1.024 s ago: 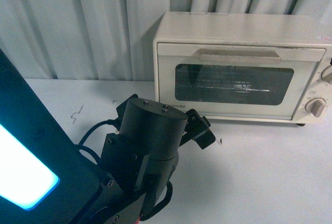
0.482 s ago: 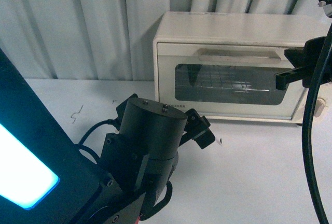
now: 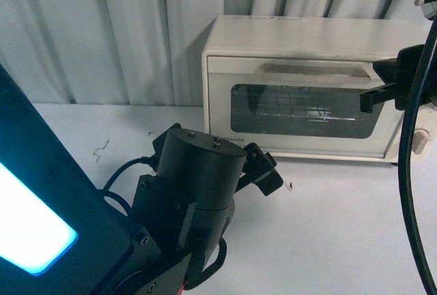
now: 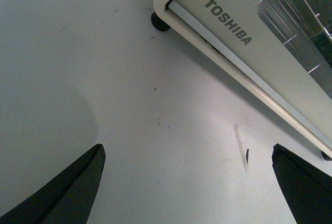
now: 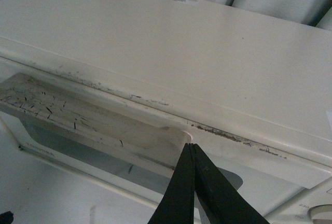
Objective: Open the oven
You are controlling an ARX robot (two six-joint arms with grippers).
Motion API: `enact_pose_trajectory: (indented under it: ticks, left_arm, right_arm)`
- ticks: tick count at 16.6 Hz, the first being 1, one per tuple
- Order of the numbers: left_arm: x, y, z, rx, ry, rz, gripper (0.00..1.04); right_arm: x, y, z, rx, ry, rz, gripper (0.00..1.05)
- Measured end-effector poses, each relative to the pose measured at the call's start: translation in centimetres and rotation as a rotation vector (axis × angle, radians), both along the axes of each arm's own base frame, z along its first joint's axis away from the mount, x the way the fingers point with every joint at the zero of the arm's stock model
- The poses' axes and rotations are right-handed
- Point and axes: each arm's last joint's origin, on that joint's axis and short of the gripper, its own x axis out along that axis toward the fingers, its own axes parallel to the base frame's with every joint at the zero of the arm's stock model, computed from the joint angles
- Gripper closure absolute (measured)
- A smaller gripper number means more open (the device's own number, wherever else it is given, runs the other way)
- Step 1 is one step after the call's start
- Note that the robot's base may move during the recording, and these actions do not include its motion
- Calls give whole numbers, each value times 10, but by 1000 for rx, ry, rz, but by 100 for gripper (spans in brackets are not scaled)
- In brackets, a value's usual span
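Observation:
The cream-white oven (image 3: 307, 90) stands at the back of the white table, its glass door closed and a wire rack visible behind the window. My right gripper (image 3: 363, 101) is shut with nothing in it, hovering in front of the right end of the bar handle (image 3: 315, 73). In the right wrist view its joined tips (image 5: 191, 146) sit just at the end of the handle (image 5: 78, 115), under the oven's top (image 5: 181, 42). My left gripper (image 3: 268, 172) is open and low over the table, in front of the oven's lower left corner (image 4: 228, 27); nothing lies between its fingers (image 4: 187, 151).
Grey curtains (image 3: 102, 29) hang behind the oven. A round knob (image 3: 418, 141) shows at the oven's right side. The right arm's black cable (image 3: 408, 172) hangs down the right edge. A dark body panel with a cyan light (image 3: 27, 227) fills the lower left.
The right arm came into view from the right and its shut gripper moved slightly left, to the handle's right end. The left arm and oven door have not moved.

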Motion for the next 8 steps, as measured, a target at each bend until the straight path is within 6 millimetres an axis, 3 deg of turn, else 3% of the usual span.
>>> enact_pose_trajectory:
  ticks: [8]
  left_arm:
    - [0,0,0,0,0,0,7]
  right_arm:
    - [7,5,-8,-21,12,-1,103]
